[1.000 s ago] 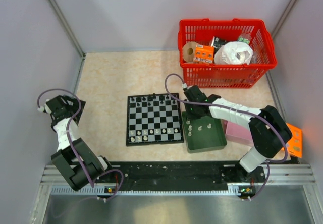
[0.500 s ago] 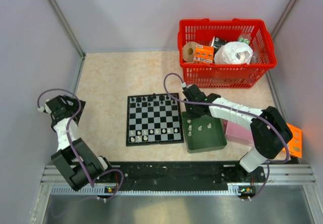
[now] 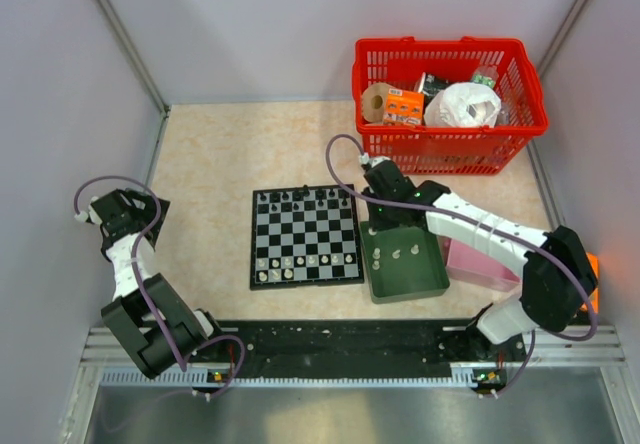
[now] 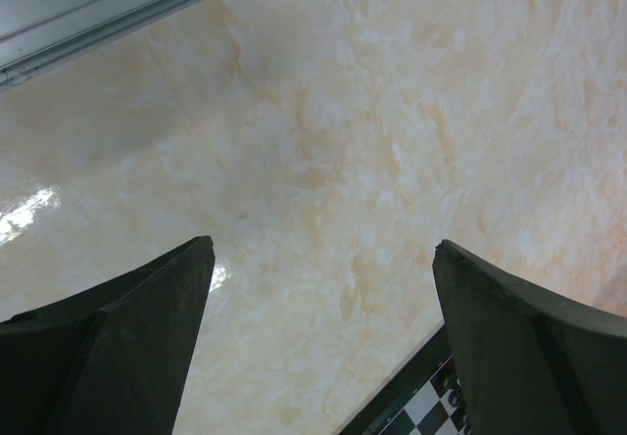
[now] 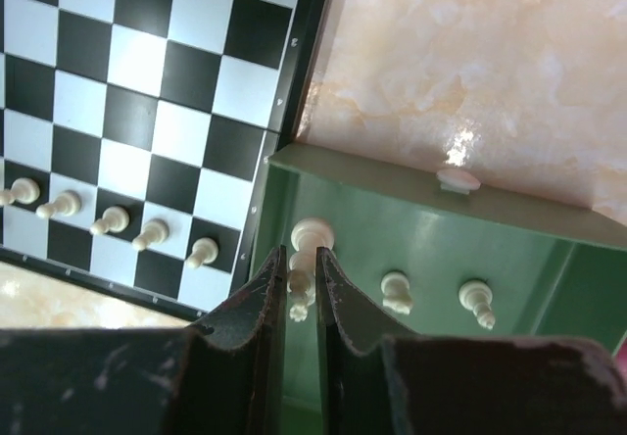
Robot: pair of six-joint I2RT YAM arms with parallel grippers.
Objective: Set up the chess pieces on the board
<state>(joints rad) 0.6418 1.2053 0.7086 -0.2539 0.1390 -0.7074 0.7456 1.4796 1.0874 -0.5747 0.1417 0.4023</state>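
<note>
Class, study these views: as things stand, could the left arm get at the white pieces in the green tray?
Probably not. The left tool, open, hangs over bare table far left; the board lies between, and the right tool, shut on a white piece, occupies the green tray.

Left tool wide; right tool clamped.

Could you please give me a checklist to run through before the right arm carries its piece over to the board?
1. Right claw shut on white piece: ok.
2. Piece lifted clear of green tray: cannot tell.
3. Other tray pieces apart from the claw: ok.
4. Bare squares free on board: ok.
5. Left claw open, parked off the board: ok.
</note>
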